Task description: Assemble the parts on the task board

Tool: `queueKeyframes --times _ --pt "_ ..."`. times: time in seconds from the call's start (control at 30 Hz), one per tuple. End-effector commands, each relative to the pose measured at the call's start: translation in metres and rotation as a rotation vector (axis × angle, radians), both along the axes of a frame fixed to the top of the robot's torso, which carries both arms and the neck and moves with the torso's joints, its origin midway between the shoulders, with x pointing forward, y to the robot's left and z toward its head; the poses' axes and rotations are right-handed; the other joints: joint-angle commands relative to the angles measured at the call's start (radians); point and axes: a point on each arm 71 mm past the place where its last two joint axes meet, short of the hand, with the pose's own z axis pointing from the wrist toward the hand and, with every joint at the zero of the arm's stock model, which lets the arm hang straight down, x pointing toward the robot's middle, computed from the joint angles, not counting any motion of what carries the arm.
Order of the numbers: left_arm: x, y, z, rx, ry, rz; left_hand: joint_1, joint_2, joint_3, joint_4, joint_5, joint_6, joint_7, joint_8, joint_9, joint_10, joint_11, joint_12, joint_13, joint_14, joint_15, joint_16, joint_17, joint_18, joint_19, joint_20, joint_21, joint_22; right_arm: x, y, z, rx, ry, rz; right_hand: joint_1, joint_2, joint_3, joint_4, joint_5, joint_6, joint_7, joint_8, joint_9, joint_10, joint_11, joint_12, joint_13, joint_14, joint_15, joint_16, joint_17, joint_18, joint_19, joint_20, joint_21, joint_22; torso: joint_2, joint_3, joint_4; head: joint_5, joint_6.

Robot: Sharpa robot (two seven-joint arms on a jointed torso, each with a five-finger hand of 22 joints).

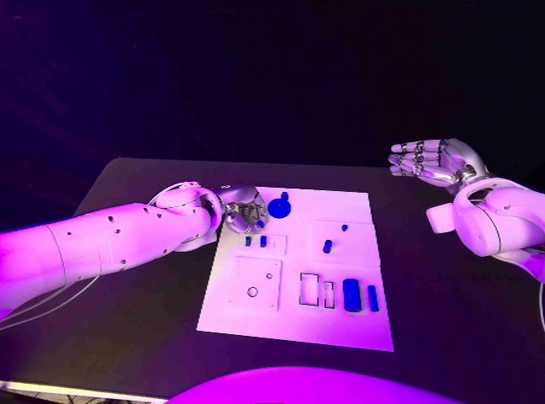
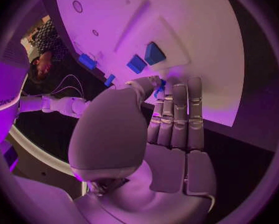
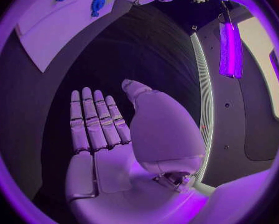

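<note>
Nearest edge of the task board [image 1: 299, 330] bare; just beyond, a row of rectangular cut-outs with two upright blue parts [image 1: 351, 295] beside them at the board's right, presumably seated or awaiting neighbours. Mid-board: two small blue pegs [image 1: 256, 241] in a raised block at left, two more in the square block at right. Left hand [image 1: 239, 210] over the board's far left corner, thumb and fingers [image 2: 178, 115] brought close together with a small blue part [image 2: 159, 87] at their tips; firmness of any hold hard to judge. Round blue part [image 1: 280, 207] just beside that hand, on the board near its far edge. Right hand [image 1: 433, 162] raised above the table [image 1: 127, 337] well apart from the board, fingers extended and holding nothing, probably parked clear of the left arm's working space.
</note>
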Motion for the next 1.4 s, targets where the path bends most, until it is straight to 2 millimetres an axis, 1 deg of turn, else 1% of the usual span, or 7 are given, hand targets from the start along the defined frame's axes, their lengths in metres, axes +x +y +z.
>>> queueKeyframes --times 0.03,0.4,0.5,0.53,1.0,1.23,1.4 --pt "0.000 0.000 -0.001 0.003 0.011 -0.002 -0.011 -0.002 -0.002 0.005 0.003 -0.011 0.000 -0.006 -0.002 -0.006 0.001 0.007 0.003 -0.008 0.000 -0.002 0.001 0.014 -0.001 0.001 -0.004 -0.002 0.000 0.002 0.001 0.001 -0.011 0.015 -0.004 0.002 -0.004 0.000 -0.003 0.000 0.076 -0.005 -0.001 0.001 0.000 -0.003 0.000 0.005 0.003 -0.005 -0.001 -0.004 -0.009 0.000 0.005 -0.001 0.000 0.0005 -0.0006 0.001 0.000" --pt "0.000 0.002 -0.001 0.008 0.012 0.011 -0.015 -0.008 -0.001 0.011 0.004 -0.024 0.002 -0.021 -0.010 -0.012 0.001 0.013 0.014 -0.012 0.000 -0.004 0.001 0.014 0.000 0.002 -0.009 -0.005 0.000 0.001 0.000 0.000 -0.011 0.012 -0.005 0.001 -0.005 0.000 -0.003 0.001 0.077 -0.006 -0.002 0.000 0.001 -0.003 0.000 0.004 0.003 -0.005 -0.002 -0.005 -0.010 0.000 0.005 -0.003 0.000 0.0009 -0.0005 0.000 0.000" --pt "0.001 0.003 -0.002 0.010 0.015 0.015 -0.022 -0.019 0.000 0.020 0.004 -0.056 0.004 -0.046 -0.023 -0.025 0.004 0.015 0.024 -0.028 0.003 -0.016 -0.009 0.013 -0.001 0.004 -0.016 -0.009 -0.001 0.001 0.001 -0.003 -0.014 0.008 -0.004 -0.001 -0.006 -0.003 -0.003 0.003 0.078 -0.006 -0.002 -0.009 0.003 -0.005 -0.001 -0.010 0.007 -0.008 -0.007 -0.008 -0.031 0.000 0.001 -0.008 0.000 0.0011 -0.0007 0.000 -0.001" --pt "0.001 0.004 -0.002 0.010 0.016 0.017 -0.028 -0.027 -0.002 0.029 0.003 -0.088 -0.002 -0.067 -0.035 -0.042 0.009 0.011 0.028 -0.036 0.007 -0.016 -0.007 0.013 -0.005 0.008 -0.023 -0.013 -0.001 0.001 0.001 -0.004 -0.015 0.007 -0.004 -0.001 -0.006 -0.003 -0.003 0.003 0.078 -0.006 -0.002 -0.009 0.003 -0.005 -0.001 -0.010 0.007 -0.008 -0.007 -0.008 -0.031 0.000 0.001 -0.008 0.000 0.0011 -0.0007 0.000 -0.001" --pt "0.002 0.012 -0.003 0.027 0.023 0.039 -0.029 -0.032 -0.016 0.038 0.003 -0.119 -0.005 -0.087 -0.049 -0.059 0.014 0.012 0.038 -0.047 0.012 -0.013 -0.003 0.013 -0.005 0.013 -0.034 -0.020 -0.001 0.000 0.001 -0.014 -0.017 0.011 0.006 -0.006 -0.005 -0.013 -0.002 0.021 0.077 -0.003 0.000 -0.015 0.004 -0.004 0.000 -0.020 0.009 -0.007 -0.011 -0.011 -0.036 0.000 0.000 -0.011 0.000 0.0008 -0.0011 -0.001 0.001" --pt "0.002 0.022 -0.002 0.034 0.016 0.056 -0.025 -0.031 -0.019 0.039 0.004 -0.113 -0.002 -0.084 -0.050 -0.065 0.015 0.013 0.040 -0.050 0.013 -0.012 -0.002 0.013 -0.005 0.014 -0.036 -0.022 -0.001 0.001 0.001 -0.047 -0.023 0.039 0.035 -0.017 0.008 -0.052 -0.002 0.053 0.066 0.007 0.004 0.001 -0.006 0.000 0.000 0.012 -0.002 0.009 -0.007 -0.003 0.002 -0.001 0.010 -0.011 0.000 0.0003 -0.0008 -0.002 0.002" --pt "0.007 0.035 0.005 -0.018 -0.003 0.106 -0.009 -0.023 -0.018 0.036 0.005 -0.076 0.009 -0.063 -0.047 -0.067 0.015 0.021 0.050 -0.051 0.013 -0.008 0.000 0.014 -0.001 0.014 -0.036 -0.022 -0.002 0.004 0.000 -0.114 -0.031 0.099 0.060 -0.025 0.044 -0.092 -0.001 0.087 0.045 0.018 0.007 0.049 -0.027 0.007 0.001 0.089 -0.027 0.047 0.006 0.014 0.056 -0.008 0.038 -0.005 -0.001 0.0008 -0.0013 -0.001 0.004"
